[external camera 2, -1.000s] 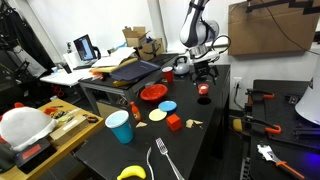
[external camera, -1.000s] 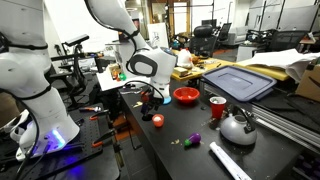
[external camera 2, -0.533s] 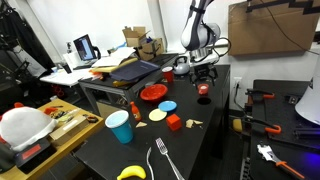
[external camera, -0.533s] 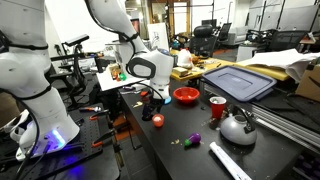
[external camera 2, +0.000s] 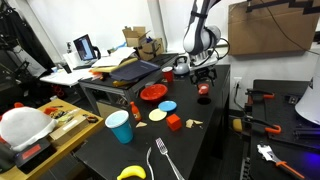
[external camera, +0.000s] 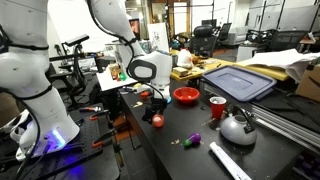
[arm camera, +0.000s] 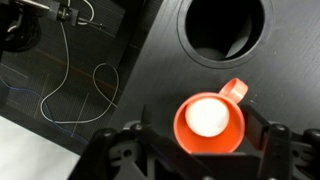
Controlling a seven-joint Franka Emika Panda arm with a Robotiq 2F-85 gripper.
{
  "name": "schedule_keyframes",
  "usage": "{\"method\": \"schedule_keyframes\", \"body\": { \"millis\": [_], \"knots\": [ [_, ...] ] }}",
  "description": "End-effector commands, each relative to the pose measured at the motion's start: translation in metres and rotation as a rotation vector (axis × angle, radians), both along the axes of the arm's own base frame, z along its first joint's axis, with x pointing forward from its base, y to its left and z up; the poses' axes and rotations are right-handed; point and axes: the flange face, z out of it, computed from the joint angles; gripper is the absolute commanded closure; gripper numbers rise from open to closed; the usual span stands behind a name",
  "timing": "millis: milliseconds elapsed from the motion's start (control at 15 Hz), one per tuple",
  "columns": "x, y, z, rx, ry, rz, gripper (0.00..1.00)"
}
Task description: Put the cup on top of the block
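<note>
The small orange-red cup [arm camera: 210, 122] with a pale inside stands upright on the black table, its handle pointing up-right in the wrist view. It also shows in both exterior views [external camera: 157, 120] [external camera 2: 204, 89]. My gripper [arm camera: 205, 145] is open, one finger on each side of the cup, just above it. It also shows in both exterior views [external camera: 154, 101] [external camera 2: 203, 76]. The small red block [external camera 2: 174, 122] sits nearer the middle of the table, well away from the cup.
A wide red bowl [external camera: 186, 96], a red cup [external camera: 217, 107] and a metal kettle [external camera: 237, 126] stand nearby. A light blue cup [external camera 2: 120, 126], a fork [external camera 2: 163, 160] and a banana [external camera 2: 131, 173] lie further off. A round hole [arm camera: 222, 25] opens in the table past the cup.
The arm has come down slightly over the cup. The cup and the block have not moved.
</note>
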Motion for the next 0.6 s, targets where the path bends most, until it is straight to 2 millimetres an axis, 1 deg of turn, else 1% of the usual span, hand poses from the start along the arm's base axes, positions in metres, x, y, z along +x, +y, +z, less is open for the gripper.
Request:
{"method": "schedule_keyframes", "body": {
  "millis": [0, 67, 200, 333, 400, 533],
  "knots": [
    [0.005, 0.006, 0.008, -0.074, -0.041, -0.022, 0.42],
    [0.007, 0.007, 0.009, -0.086, -0.050, -0.026, 0.51],
    [0.010, 0.010, 0.013, -0.096, -0.063, -0.028, 0.65],
    [0.015, 0.015, 0.019, -0.098, -0.085, -0.018, 0.66],
    [0.017, 0.017, 0.023, -0.097, -0.095, -0.008, 0.69],
    [0.025, 0.025, 0.037, -0.093, -0.123, 0.032, 0.71]
  ]
}}
